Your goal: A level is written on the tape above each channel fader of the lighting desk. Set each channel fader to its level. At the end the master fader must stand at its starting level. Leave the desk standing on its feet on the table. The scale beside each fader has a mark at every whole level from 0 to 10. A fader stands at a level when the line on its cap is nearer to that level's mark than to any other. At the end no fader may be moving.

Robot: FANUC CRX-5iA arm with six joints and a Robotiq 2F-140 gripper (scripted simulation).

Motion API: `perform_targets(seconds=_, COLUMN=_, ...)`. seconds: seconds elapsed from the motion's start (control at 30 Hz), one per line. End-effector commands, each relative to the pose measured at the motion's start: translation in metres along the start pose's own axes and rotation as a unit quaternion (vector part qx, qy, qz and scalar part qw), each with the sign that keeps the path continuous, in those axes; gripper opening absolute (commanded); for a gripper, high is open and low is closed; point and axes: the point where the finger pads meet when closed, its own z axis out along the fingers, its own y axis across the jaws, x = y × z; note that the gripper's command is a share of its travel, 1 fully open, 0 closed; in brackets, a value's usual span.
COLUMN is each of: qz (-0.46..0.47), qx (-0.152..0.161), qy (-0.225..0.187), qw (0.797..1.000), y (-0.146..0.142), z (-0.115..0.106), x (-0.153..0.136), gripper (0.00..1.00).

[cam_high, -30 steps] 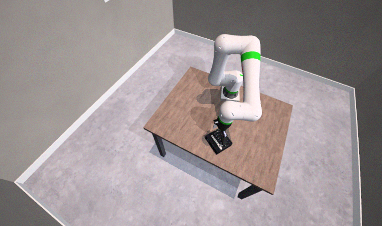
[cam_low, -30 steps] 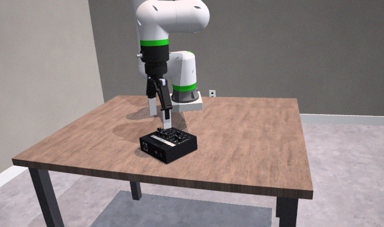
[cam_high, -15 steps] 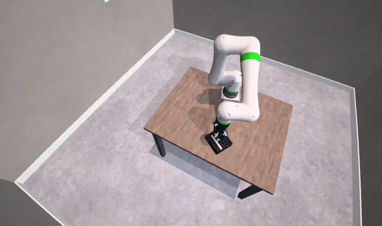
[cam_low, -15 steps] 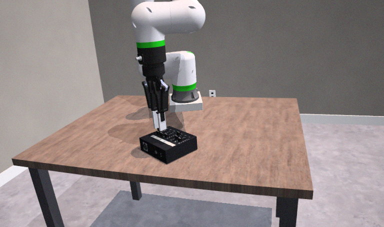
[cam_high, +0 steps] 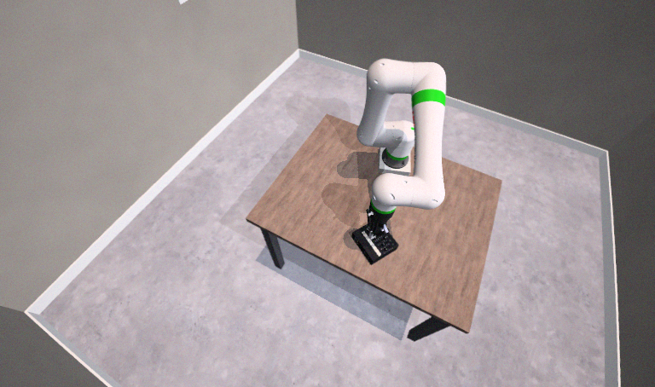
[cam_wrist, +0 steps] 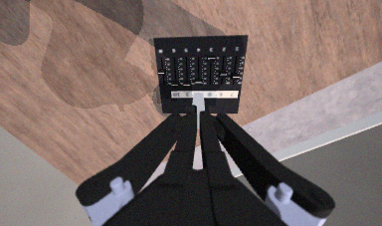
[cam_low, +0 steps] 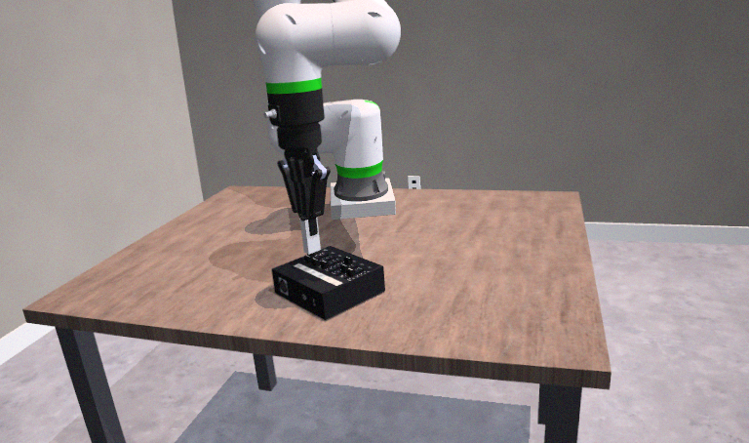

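The black lighting desk (cam_high: 381,247) (cam_low: 336,292) (cam_wrist: 199,43) stands flat on the wooden table (cam_high: 434,267) (cam_low: 469,283) (cam_wrist: 298,37), near its front edge. In the wrist view it shows a row of several faders with caps at different heights; the leftmost cap (cam_wrist: 161,73) sits mid-way and another cap (cam_wrist: 211,58) sits high. A white tape strip (cam_wrist: 224,94) runs along the side nearest me. My gripper (cam_high: 373,234) (cam_low: 312,245) (cam_wrist: 198,100) is shut, with nothing between the fingers. It points straight down just above the desk, its tips over the middle of the tape strip.
The robot's white base block (cam_high: 396,165) (cam_low: 361,206) stands on the table behind the desk. The table edge and grey floor (cam_wrist: 318,116) lie close beside the desk in the wrist view.
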Motion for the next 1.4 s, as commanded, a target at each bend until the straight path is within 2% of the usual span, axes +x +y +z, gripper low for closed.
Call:
perform_targets(seconds=0.0, qz=0.0, qx=0.0, qy=0.0, qw=1.0, y=0.0, z=0.0, x=0.0, gripper=0.0)
perform_targets(seconds=0.67, qz=0.0, qx=0.0, qy=0.0, qw=1.0, y=0.0, z=0.002, x=0.0, gripper=0.0)
perform_targets(seconds=1.37, qz=0.0, qx=0.0, qy=0.0, qw=1.0, y=0.0, z=0.015, x=0.0, gripper=0.0)
